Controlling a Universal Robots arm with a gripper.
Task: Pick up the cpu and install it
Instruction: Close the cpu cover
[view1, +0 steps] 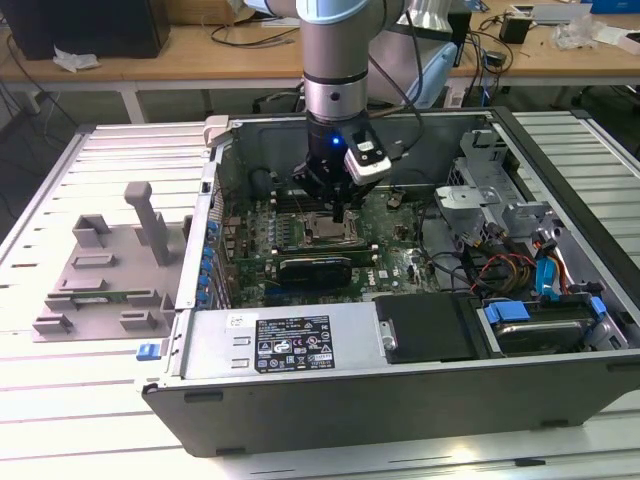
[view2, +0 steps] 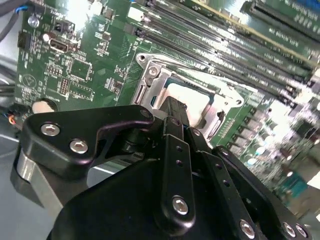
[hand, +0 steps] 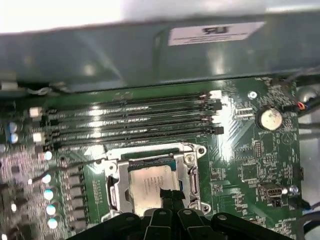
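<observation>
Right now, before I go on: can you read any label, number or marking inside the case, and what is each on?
No text here can be read.
Power supply label: print too small.
Case wall sticker: blurred.
cpu top: faint marking, unreadable.
Motherboard silkscreen: too small.

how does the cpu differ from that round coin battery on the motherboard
Shape: the cpu is square, the coin battery is round. Size: in the first wrist view the cpu looks clearly larger than the coin battery. Place: the cpu lies inside the metal-framed socket beside the memory slots; the coin battery sits apart on open board. Both have pale, shiny tops and lie flat on the green motherboard.
</observation>
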